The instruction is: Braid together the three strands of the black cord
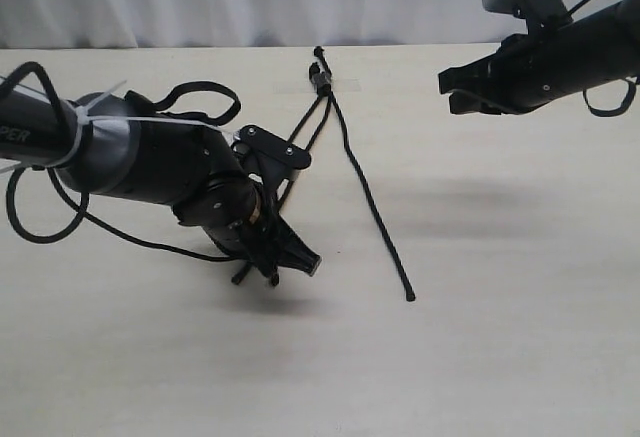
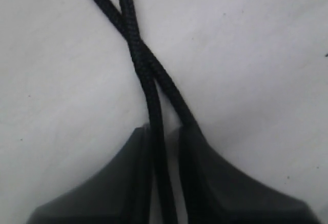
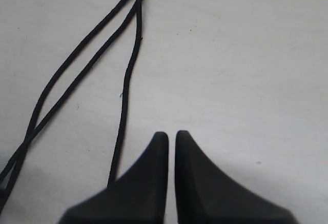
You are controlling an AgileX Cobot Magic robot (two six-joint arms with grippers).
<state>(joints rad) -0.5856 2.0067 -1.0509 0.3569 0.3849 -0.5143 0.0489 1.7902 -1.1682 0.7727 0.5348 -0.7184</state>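
The black cord (image 1: 320, 79) is anchored at top centre, its two crossed strands (image 2: 137, 49) running lower left to the part-open left gripper (image 1: 290, 265), while the free third strand (image 1: 372, 202) slants toward lower right, nearer the raised right gripper (image 1: 447, 92), closed on nothing.

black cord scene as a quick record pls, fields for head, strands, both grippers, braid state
cord head: black cord bound at the far side of the table, apparently under clear tape
crossed strands: two, crossing once, running to the left gripper
free strand: lies alone on the table, untouched
left gripper: low at the table, part open, one of the crossed strands between its fingers
right gripper: raised, shut, empty
braid: not yet formed
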